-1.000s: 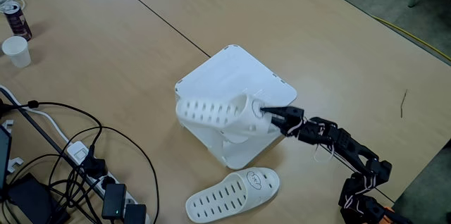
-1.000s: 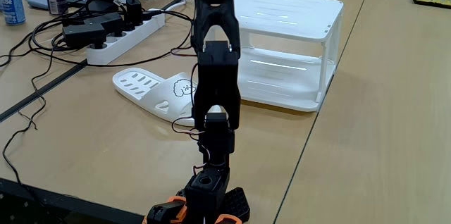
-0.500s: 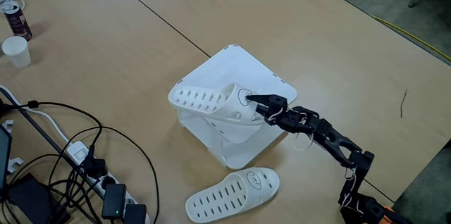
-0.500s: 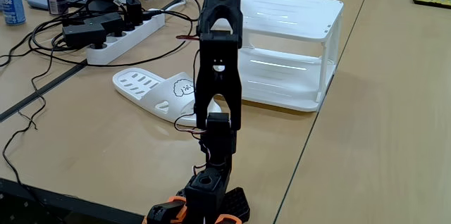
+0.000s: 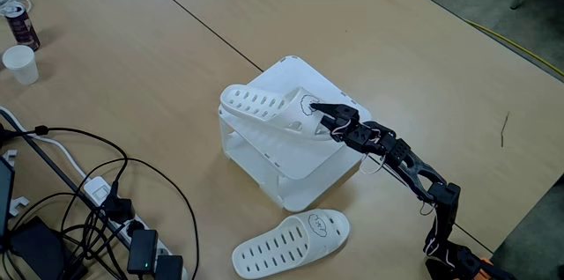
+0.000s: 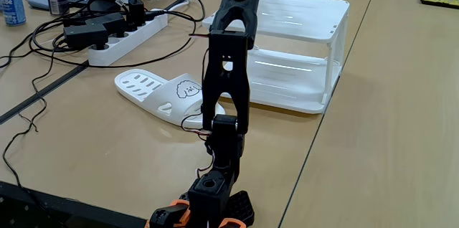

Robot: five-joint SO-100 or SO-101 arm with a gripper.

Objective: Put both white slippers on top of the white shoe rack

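Pale wood tabletop [image 5: 132, 60] spreads under everything you are working on, with a dark seam running diagonally across it in a fixed view. Your white shoe rack [image 5: 330, 152] stands near the middle of that view, its square top panel turned corner-on to the camera; in another fixed view the white shoe rack [image 6: 301, 41] shows its two levels from the side. One white slipper [image 5: 264, 108] is on the rack's top panel, heel toward the upper left and its strap end lifted a little, so it looks tilted rather than flat. Your gripper [image 5: 319, 114] pinches this slipper at the strap, right by the small black drawing, with the jaws closed on the strap edge. The black arm [image 5: 405, 167] stretches out from its base at the lower right corner, reaching low across to the rack; from the other side the arm [image 6: 228, 77] stands tall in front of the rack and hides the grip. A second white slipper [image 5: 291, 243] lies flat on the table just beside the rack's near corner, apart from it, sole down; you can see it again beside the rack as a second white slipper [image 6: 161, 95] with its cartoon drawing facing the camera. Further out, a tangle of black cables and a power strip [image 5: 141, 249] fill the lower left, and a paper cup [image 5: 20, 64] and a can [image 5: 19, 23] stand at the far left edge.
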